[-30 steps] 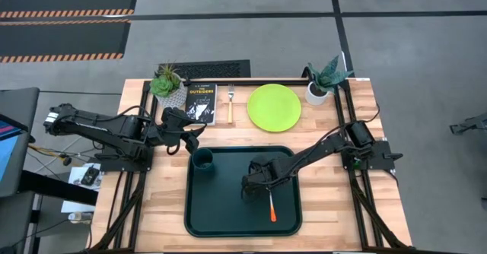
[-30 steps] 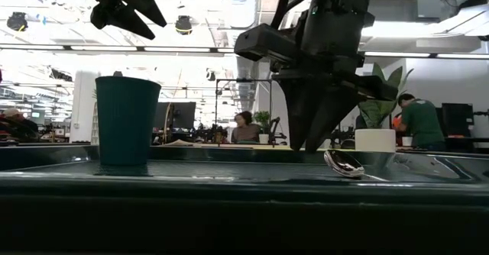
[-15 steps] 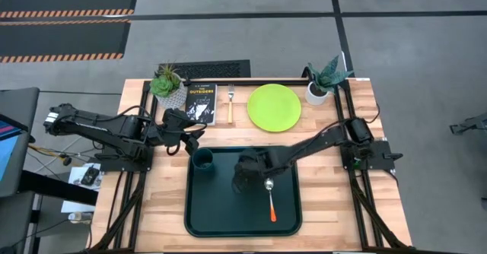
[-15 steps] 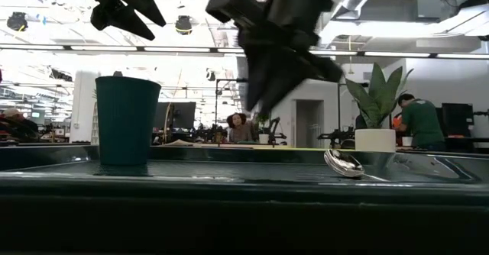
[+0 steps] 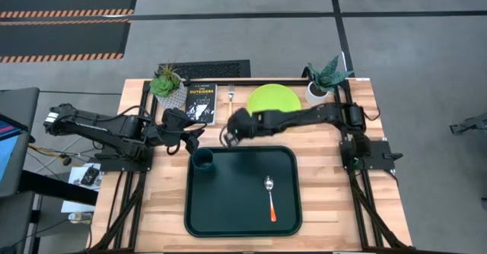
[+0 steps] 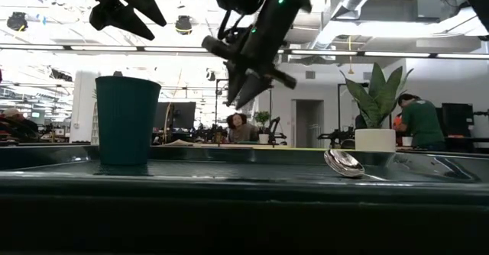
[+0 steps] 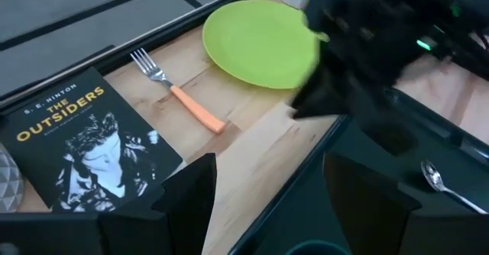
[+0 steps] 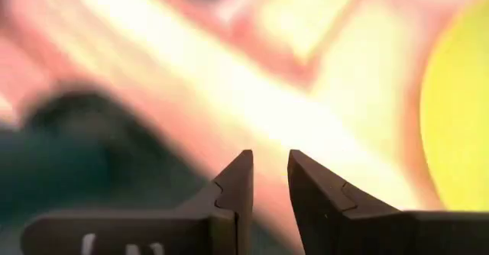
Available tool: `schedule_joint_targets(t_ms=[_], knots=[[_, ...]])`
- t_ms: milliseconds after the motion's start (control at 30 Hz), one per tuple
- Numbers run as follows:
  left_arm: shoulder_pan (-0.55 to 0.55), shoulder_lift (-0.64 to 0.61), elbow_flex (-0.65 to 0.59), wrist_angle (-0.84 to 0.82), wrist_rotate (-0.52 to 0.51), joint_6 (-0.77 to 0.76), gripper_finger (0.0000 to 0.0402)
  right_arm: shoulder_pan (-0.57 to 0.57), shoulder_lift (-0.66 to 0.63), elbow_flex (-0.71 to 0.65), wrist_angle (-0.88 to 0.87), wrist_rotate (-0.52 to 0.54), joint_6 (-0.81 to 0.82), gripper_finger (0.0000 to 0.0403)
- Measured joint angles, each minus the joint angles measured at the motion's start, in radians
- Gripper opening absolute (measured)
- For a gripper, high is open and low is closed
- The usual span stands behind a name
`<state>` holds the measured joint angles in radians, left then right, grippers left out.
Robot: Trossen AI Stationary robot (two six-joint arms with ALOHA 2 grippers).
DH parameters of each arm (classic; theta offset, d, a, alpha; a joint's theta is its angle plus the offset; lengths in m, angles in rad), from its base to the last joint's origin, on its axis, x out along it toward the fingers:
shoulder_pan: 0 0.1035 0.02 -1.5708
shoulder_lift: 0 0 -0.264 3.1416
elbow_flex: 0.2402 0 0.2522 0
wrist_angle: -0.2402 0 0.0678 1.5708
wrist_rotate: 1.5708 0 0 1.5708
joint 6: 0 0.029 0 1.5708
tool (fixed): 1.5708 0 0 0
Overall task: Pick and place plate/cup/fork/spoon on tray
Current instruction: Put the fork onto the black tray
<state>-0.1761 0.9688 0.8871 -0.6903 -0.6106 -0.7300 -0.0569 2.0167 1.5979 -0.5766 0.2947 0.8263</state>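
Observation:
The dark green tray [image 5: 228, 208] lies at the table's near middle. The dark green cup [image 5: 202, 160] stands upright in its far left corner. The spoon [image 5: 269, 196] lies flat on the tray, bowl toward the far edge. The fork [image 5: 230, 96] lies on the table beyond the tray, beside the lime-green plate [image 5: 278, 98], which my right arm partly covers. My right gripper [image 5: 228, 136] hovers above the table between the fork's handle and the tray's far rim, empty, with a narrow gap between its fingers [image 8: 269, 167]. My left gripper [image 5: 194, 138] hangs partly open and empty above the table, just beyond the cup.
A black book [image 5: 201, 102] lies left of the fork. White plant pots stand at the far left [image 5: 166, 83] and far right [image 5: 318, 93]. The right arm stretches across the plate. People sit in the room behind the table.
My right gripper has risen from the spoon's bowl on the tray and swung toward the table's far left, over the tray's far rim to the bare wood near the fork. The spoon lies still on the tray.

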Motion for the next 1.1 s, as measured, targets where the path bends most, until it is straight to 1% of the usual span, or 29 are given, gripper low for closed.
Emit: schedule_joint_targets(t_ms=[100, 200, 333, 400, 533, 600, 733, 867, 1000, 1100], knots=[[0.0, 0.0, 0.0, 0.0, -0.001, 0.0, 0.0229, -0.051, 0.0, -0.009, 0.074, -0.004, -0.04, 0.0116], [0.0, 0.0, 0.0, 0.0, -0.003, 0.0, 0.0229, -0.078, 0.0, -0.009, 0.125, -0.008, -0.046, 0.0141], [0.0, 0.0, 0.0, 0.0, -0.003, 0.0, 0.0229, -0.077, 0.0, -0.008, 0.125, -0.009, -0.075, 0.0185], [0.0, 0.0, 0.0, -0.004, -0.003, 0.0, 0.0229, -0.074, 0.0, 0.011, 0.081, 0.005, -0.098, 0.0201], [0.0, 0.0, 0.0, -0.017, -0.004, 0.0, 0.0229, -0.122, -0.005, 0.144, -0.077, 0.033, -0.175, 0.0208], [0.0, 0.0, 0.0, -0.019, -0.004, 0.0, 0.0229, -0.161, 0.013, 0.216, -0.158, 0.022, -0.222, 0.0205], [0.0, 0.0, 0.0, -0.033, -0.005, -0.016, 0.0229, -0.229, 0.108, 0.357, -0.325, -0.034, -0.297, 0.02], [0.0, 0.0, 0.0, -0.043, -0.014, -0.026, 0.0229, -0.28, 0.216, 0.522, -0.451, -0.062, -0.352, 0.02], [0.0, 0.0, 0.0, -0.063, -0.015, -0.042, 0.0229, -0.313, 0.355, 0.647, -0.516, -0.159, -0.329, 0.0208], [0.0, 0.0, 0.0, -0.063, -0.015, -0.042, 0.0229, -0.303, 0.412, 0.728, -0.553, -0.17, -0.321, 0.0218]])
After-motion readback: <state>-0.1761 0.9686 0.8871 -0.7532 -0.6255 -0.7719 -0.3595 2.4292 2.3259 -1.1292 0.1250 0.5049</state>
